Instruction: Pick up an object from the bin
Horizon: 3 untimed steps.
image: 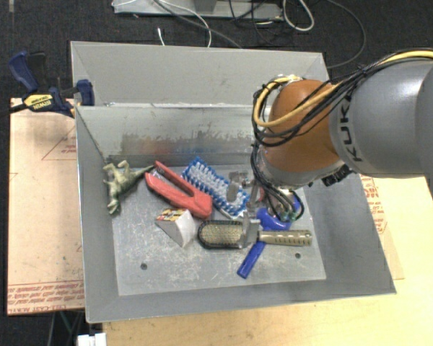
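My gripper hangs low in the middle right of the bin, under the arm's wrist. It is right beside a blue and white bristled brush and just above a dark oval brush head. A tan handle sticks out to the right of that dark head. In front of it a blue pen-like stick lies at a slant. A red handled tool lies to the left of the blue brush.
A green toy dinosaur lies at the bin's left wall. A small white block with a coloured face rests left of the dark brush. Something blue shows under the wrist. The arm covers the bin's right rear.
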Each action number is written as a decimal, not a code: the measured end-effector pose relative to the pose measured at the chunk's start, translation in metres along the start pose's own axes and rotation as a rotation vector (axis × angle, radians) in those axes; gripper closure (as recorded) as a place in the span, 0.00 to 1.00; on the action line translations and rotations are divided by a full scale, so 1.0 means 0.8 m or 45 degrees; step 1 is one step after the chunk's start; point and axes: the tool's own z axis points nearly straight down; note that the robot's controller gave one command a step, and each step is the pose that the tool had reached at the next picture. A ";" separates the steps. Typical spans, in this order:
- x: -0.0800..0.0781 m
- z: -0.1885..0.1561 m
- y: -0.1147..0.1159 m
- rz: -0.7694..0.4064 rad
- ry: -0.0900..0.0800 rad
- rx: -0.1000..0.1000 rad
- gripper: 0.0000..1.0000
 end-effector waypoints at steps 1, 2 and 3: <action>-0.002 -0.005 0.000 0.002 -0.009 0.000 0.00; 0.022 -0.007 0.003 0.061 -0.007 -0.002 0.00; 0.035 0.018 0.001 -0.040 -0.008 -0.001 0.00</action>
